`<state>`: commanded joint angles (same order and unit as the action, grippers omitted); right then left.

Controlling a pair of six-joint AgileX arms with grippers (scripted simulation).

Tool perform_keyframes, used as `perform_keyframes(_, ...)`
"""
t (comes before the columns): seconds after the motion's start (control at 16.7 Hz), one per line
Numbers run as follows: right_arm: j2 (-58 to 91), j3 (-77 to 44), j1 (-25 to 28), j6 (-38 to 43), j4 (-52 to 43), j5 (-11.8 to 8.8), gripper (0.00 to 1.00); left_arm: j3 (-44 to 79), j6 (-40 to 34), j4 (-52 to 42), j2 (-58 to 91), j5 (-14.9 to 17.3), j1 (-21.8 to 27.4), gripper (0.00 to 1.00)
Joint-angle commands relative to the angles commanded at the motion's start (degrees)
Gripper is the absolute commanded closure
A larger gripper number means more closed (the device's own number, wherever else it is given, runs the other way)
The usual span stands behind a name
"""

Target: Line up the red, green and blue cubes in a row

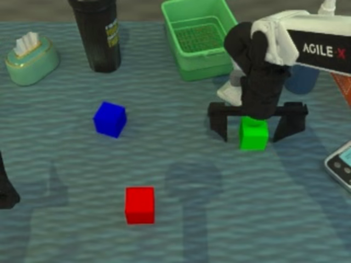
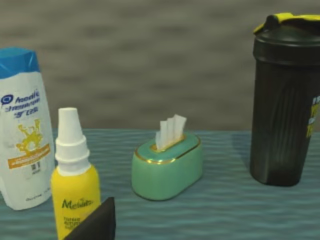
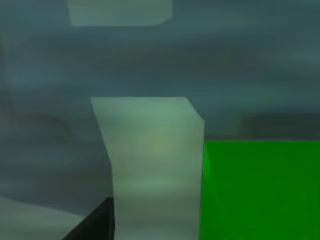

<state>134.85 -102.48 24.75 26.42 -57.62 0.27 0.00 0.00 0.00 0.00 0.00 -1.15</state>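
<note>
The green cube (image 1: 254,135) sits on the teal cloth at the right. My right gripper (image 1: 255,124) hangs directly over it, open, with one black finger on each side and close to its faces. The right wrist view shows the green cube (image 3: 260,190) close up beside a pale blurred shape, and one black fingertip (image 3: 97,222). The blue cube (image 1: 110,119) rests left of centre. The red cube (image 1: 139,205) lies nearer the front, between the other two. My left gripper (image 1: 5,192) is parked at the left edge, open, with only one fingertip (image 2: 97,224) showing.
Along the back stand a mint tissue box (image 1: 32,60), a black shaker bottle (image 1: 98,35) and a green mesh-bottomed basket (image 1: 197,38). A dark blue cup (image 1: 303,80) and a white object (image 1: 227,93) sit behind the right arm. A grey device (image 1: 340,164) lies at the right edge.
</note>
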Motion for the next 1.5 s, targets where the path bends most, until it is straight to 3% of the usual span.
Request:
perform_keyframes(0.12, 0.0, 0.0, 0.0, 0.0, 0.0, 0.0, 0.00, 0.0, 0.0, 0.0, 0.0, 0.0, 0.0, 0.00)
perform_keyframes(0.9, 0.0, 0.0, 0.0, 0.0, 0.0, 0.0, 0.98, 0.0, 0.0, 0.0, 0.0, 0.0, 0.0, 0.00)
perform_keyframes(1.5, -0.4, -0.2, -0.1, 0.0, -0.3, 0.2, 1.00, 0.0, 0.0, 0.0, 0.0, 0.0, 0.0, 0.00)
